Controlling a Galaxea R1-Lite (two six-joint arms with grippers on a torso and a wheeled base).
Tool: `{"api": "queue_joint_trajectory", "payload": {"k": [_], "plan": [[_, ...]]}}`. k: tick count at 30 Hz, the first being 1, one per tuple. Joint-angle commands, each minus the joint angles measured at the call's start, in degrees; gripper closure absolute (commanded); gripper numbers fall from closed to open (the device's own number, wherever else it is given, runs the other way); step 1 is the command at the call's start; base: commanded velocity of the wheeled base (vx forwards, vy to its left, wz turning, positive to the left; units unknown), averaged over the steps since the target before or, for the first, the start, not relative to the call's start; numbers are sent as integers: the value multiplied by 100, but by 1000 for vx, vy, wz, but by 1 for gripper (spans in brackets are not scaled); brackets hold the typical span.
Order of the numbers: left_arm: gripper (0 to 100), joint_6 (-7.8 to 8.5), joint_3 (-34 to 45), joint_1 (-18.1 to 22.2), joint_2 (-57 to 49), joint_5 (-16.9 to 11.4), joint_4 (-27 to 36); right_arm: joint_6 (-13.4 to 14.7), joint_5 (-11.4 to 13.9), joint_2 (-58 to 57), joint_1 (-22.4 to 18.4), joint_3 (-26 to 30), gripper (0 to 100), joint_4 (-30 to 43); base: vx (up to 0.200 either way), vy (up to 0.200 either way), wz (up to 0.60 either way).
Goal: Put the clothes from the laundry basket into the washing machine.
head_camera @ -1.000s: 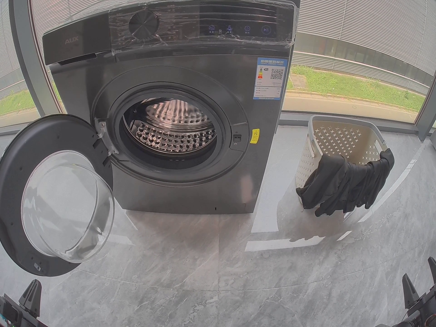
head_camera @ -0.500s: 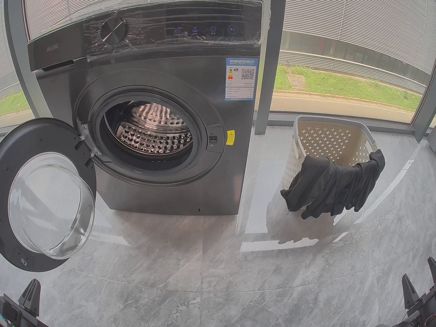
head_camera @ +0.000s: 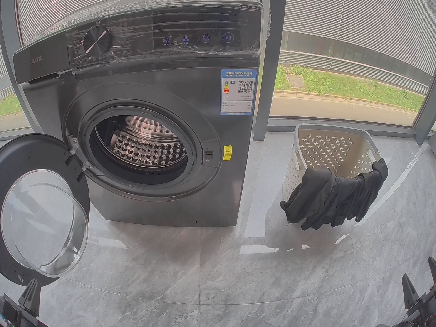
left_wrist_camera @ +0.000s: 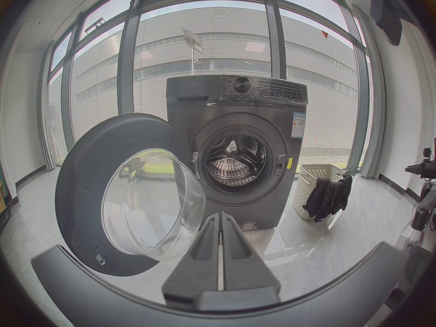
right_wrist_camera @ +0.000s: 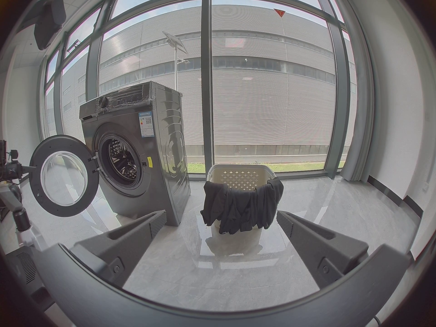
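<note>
Clothes (head_camera: 334, 196) drape over the laundry basket (head_camera: 331, 148) rim; my left gripper (left_wrist_camera: 220, 219) is closed, my right gripper (right_wrist_camera: 221, 218) spread wide open.

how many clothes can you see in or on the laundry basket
1: a black garment draped over the near rim of the laundry basket, right of the washing machine. More may lie hidden inside.

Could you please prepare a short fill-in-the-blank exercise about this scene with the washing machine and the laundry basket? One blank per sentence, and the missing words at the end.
1. The door of the washing machine stands ____.
2. The black clothes hang over the rim of the laundry basket, which stands on the ____.
3. The left gripper is ____, whereas the right gripper is open.

Missing words: open; floor; shut.
</note>
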Motion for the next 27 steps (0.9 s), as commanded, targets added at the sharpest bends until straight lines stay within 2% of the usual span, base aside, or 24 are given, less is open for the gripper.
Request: {"api": "queue_joint_trajectory", "payload": {"k": [1, 6, 10, 19, 27], "plan": [[100, -2, 101, 4, -104, -2, 2, -7, 2, -50, -1, 66, 0, 0, 0, 0, 0], [100, -81, 101, 4, -104, 15, 2, -7, 2, -50, -1, 66, 0, 0, 0, 0, 0], [100, 7, 101, 4, -104, 7, 11, -7, 2, -50, -1, 66, 0, 0, 0, 0, 0], [100, -11, 101, 4, -104, -20, 2, 1, 2, -50, -1, 66, 0, 0, 0, 0, 0], [100, -2, 101, 4, -104, -2, 2, 1, 2, -50, -1, 66, 0, 0, 0, -200, 0]]}}
